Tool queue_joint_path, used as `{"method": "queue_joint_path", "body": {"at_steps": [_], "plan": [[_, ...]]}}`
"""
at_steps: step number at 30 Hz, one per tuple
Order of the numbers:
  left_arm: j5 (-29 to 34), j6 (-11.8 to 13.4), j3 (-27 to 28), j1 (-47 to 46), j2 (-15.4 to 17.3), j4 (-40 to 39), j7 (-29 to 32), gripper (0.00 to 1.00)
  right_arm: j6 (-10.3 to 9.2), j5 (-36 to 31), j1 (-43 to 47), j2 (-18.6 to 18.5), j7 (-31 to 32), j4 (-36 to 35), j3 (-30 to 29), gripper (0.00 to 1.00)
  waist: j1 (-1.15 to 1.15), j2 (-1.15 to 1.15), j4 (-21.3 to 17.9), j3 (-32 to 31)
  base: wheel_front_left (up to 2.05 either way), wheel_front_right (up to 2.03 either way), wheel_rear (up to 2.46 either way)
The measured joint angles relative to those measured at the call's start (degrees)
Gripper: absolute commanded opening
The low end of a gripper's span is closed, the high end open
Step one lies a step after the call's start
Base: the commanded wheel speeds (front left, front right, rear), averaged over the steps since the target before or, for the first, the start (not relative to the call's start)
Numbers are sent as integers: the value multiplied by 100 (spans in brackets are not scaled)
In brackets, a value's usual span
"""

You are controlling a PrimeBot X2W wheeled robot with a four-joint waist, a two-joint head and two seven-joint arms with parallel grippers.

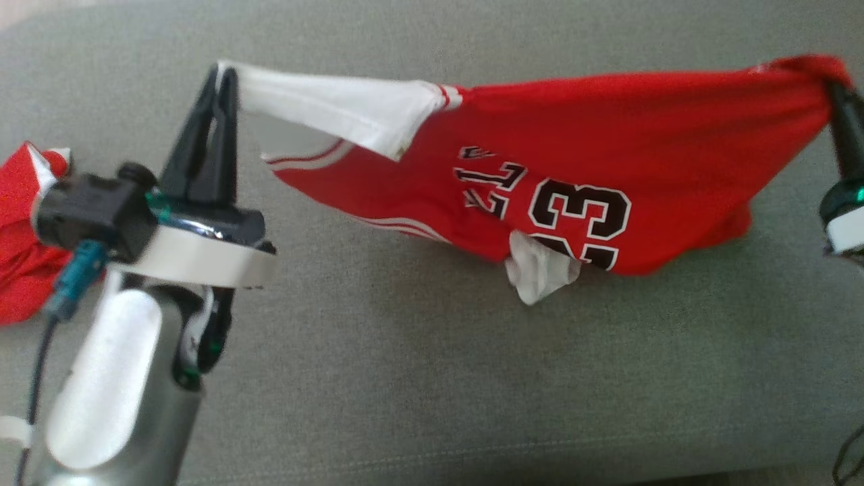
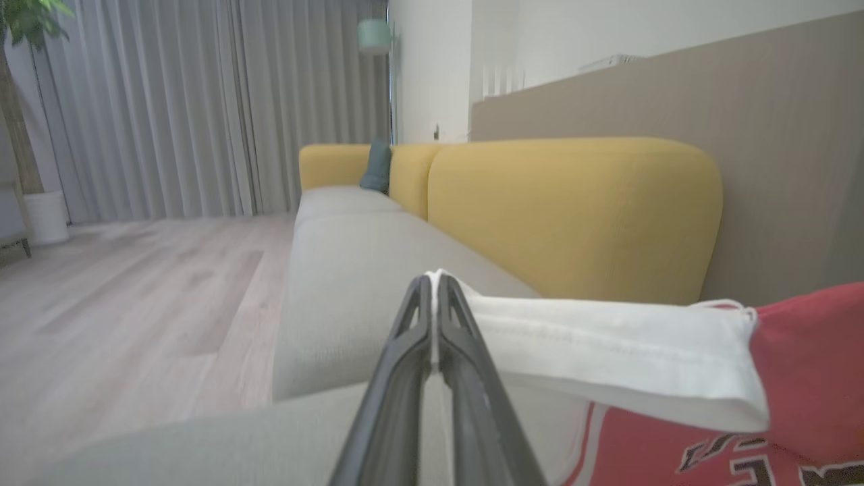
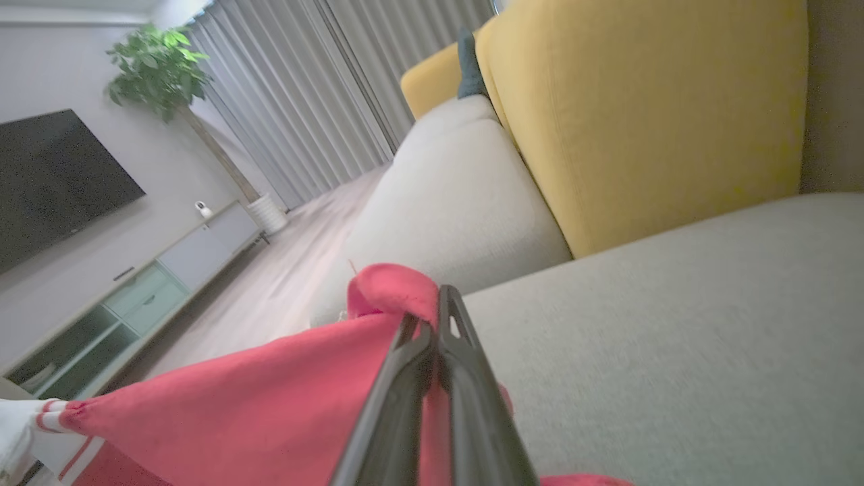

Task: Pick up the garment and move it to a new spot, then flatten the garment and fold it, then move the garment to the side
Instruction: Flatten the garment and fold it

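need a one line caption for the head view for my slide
Left pincer and right pincer stretch a red jersey between them over the grey sofa seat.

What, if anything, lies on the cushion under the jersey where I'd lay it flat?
Nothing visible does. The jersey hangs between the left gripper and right gripper, over the grey cushion. A second red garment lies apart at the far left, beyond the left gripper.

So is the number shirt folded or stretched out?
Stretched out: the shirt hangs between the left gripper on its white part and the right gripper on its end.
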Motion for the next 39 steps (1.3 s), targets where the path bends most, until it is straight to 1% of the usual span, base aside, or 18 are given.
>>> {"method": "queue_joint_path", "body": {"at_steps": [4,9,12,15,16,18,21,25,30,34,37,39], "plan": [[80,0,110,-361,158,-399,187,0,0,175,-163,125,165,-381,-164,0,0,0,0,-197,0,0,0],[87,-7,255,-1313,230,-628,377,0,0,114,-795,276,294,-593,-321,0,0,0,7,-457,0,0,0],[86,-104,318,-1867,252,-583,477,0,0,14,-1183,354,376,-584,-392,0,0,0,4,-596,0,0,0],[83,-181,313,-2347,249,-369,549,0,0,-51,-1466,448,443,-503,-456,0,0,0,-4,-715,0,0,0],[83,-181,313,-2347,249,-369,549,0,0,-51,-1466,448,443,-503,-456,0,0,0,-4,-715,0,0,0],[75,-209,300,-2654,233,-151,586,0,0,-145,-1600,528,499,-400,-497,0,0,0,-13,-781,0,0,0],[56,-260,272,-2752,200,32,588,0,0,-153,-1648,566,501,-289,-505,0,0,0,-19,-797,0,0,0],[-52,-360,146,-2896,109,519,603,0,0,-241,-1685,634,501,-45,-544,0,0,0,-25,-734,0,0,0],[-119,-534,111,-3366,-23,1488,393,0,0,-377,-2034,725,480,535,-419,0,0,0,-55,-548,0,0,0],[-134,-661,118,-3986,-144,2455,23,0,0,-446,-2607,770,209,1163,-170,0,0,0,-89,-351,0,0,0],[-131,-708,145,-4482,-207,3158,-242,0,0,-492,-3131,891,-96,1742,35,0,0,0,-130,-229,0,0,0],[-44,-708,175,-4817,-203,3488,-355,0,0,-498,-3505,958,-366,2130,185,0,0,0,-172,-154,0,0,0]]}}
